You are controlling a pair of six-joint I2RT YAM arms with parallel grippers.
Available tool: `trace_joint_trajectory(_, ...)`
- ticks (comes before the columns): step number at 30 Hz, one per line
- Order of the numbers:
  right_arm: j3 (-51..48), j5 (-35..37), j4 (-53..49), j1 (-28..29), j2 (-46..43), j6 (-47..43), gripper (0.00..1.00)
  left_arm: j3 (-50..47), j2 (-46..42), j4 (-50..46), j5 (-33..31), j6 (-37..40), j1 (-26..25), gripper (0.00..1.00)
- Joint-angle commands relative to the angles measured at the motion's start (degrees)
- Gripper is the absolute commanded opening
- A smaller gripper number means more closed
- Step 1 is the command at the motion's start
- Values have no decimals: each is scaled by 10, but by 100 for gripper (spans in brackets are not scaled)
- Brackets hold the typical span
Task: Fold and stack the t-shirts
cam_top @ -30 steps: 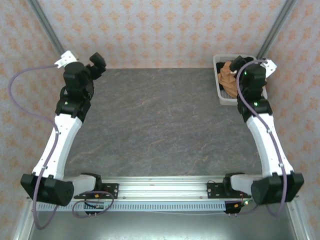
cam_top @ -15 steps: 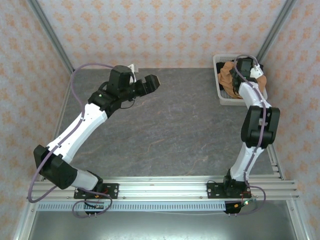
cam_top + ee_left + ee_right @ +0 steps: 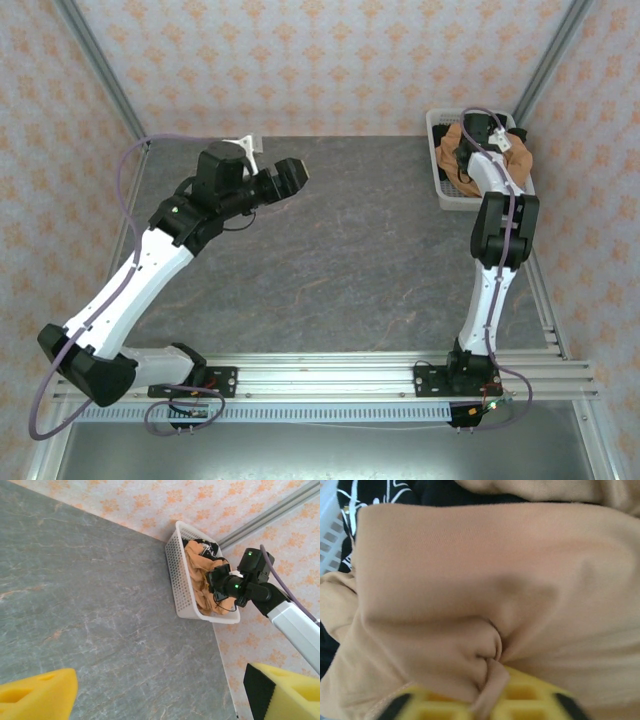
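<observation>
Right gripper [image 3: 487, 682] pinched shut on a fold of the orange t-shirt [image 3: 470, 580], heaped over the black t-shirt [image 3: 440, 492] in the far-right mesh basket [image 3: 176, 575]; left gripper [image 3: 292, 176] agape, empty, above the table [image 3: 350, 260].

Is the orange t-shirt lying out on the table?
No, the orange t-shirt sits bunched inside the white basket, where the right gripper pinches a fold of it.

The left arm [image 3: 150, 262] and right arm [image 3: 488, 292] are built from white links joined by black joint housings. A purple cable [image 3: 282, 581] is routed along each arm. The left gripper [image 3: 290, 174] is fitted with yellow fingers [image 3: 37, 697].
</observation>
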Motion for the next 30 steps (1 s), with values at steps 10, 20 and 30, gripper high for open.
trace_joint_trajectory(10, -104, 102, 74, 74, -285, -95, 0, -43, -20, -40, -45, 24, -1, 81)
trace_joint_trajectory(20, 23, 5, 87, 140, -412, -200, 0, -37, 5, -64, -72, 38, 0, 79)
trace_joint_trajectory(30, 141, -6, 14, 389, -385, -270, 0, -11, -31, -143, -199, 28, 19, 78)
